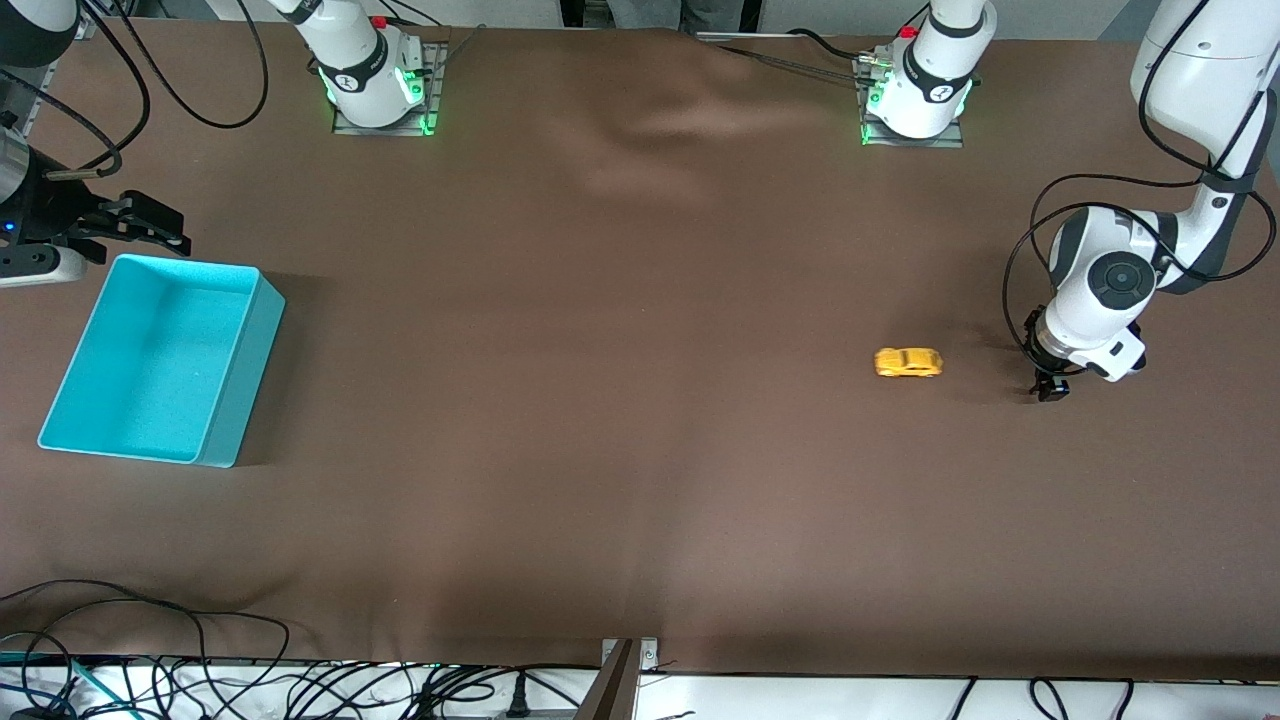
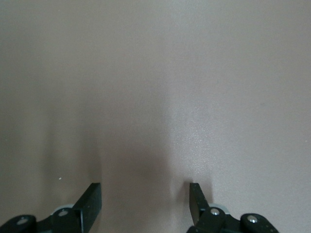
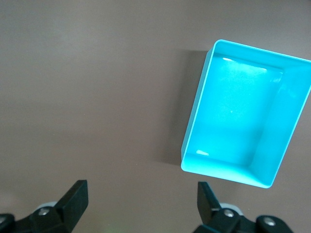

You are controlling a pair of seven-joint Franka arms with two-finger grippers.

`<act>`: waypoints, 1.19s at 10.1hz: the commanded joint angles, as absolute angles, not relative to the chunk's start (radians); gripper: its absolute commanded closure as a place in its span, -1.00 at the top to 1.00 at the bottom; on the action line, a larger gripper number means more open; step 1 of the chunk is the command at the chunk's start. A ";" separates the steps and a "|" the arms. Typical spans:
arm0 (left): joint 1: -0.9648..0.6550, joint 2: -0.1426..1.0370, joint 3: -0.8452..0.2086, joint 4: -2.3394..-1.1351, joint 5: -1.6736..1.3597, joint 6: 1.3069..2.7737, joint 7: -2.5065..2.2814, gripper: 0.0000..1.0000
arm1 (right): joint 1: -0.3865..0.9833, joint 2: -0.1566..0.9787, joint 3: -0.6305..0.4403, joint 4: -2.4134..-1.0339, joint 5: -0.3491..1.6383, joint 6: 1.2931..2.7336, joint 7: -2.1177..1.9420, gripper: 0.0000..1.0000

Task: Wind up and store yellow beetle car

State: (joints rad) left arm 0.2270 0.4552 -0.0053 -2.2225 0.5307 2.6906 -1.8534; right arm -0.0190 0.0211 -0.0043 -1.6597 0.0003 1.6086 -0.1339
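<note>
1. The left gripper (image 1: 1050, 388) sits low at the right side of the front view, just above the brown table (image 1: 620, 420). In its own wrist view the left gripper (image 2: 145, 201) has its fingers parted and nothing between them, only bare cloth.
2. Out from there: the yellow beetle car (image 1: 908, 362) stands on the table beside that gripper, toward the middle of the frame and a touch higher. It is free and on its wheels, by the look of it.
3. The car's long axis runs across the frame, roughly in line with the way from it to the left gripper, so one end of the car faces the gripper.
4. That's the relation that matters: the left arm is by far the nearer one, and I'd judge any re-grasp to be its job.
5. The right gripper (image 1: 140, 225) waits at the upper left of the frame, fingers wide and holding nothing.
6. Just below it lies the turquoise bin (image 1: 225, 400), with nothing in it, well apart from the car.
</note>
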 commanded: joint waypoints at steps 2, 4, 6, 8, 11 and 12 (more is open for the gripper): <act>0.232 0.393 -0.009 -2.204 0.574 2.683 -1.864 0.64 | -0.018 0.026 -0.006 -1.646 0.008 1.598 -0.147 1.00; 0.229 0.358 -0.027 -2.153 0.572 2.596 -1.832 0.65 | -0.018 0.026 -0.006 -1.646 0.008 1.598 -0.147 1.00; 0.232 0.354 -0.076 -2.041 0.514 2.411 -1.710 0.81 | -0.018 0.026 -0.006 -1.646 0.008 1.597 -0.149 1.00; 0.232 0.354 -0.090 -1.915 0.326 2.239 -1.475 0.81 | -0.018 0.026 -0.006 -1.647 0.009 1.598 -0.149 1.00; 0.227 0.353 -0.097 -1.746 0.210 2.027 -1.175 0.81 | -0.020 0.026 -0.008 -1.647 0.009 1.597 -0.149 1.00; 0.227 0.354 -0.107 -1.691 0.181 1.982 -1.073 0.81 | -0.020 0.026 -0.008 -1.647 0.009 1.597 -0.149 1.00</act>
State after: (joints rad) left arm 0.2262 0.3500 -0.0929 -1.7720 0.2342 2.0582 -1.2163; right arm -0.0193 0.0217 -0.0045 -1.6597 0.0008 1.6086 -0.1339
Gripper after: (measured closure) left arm 0.093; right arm 0.000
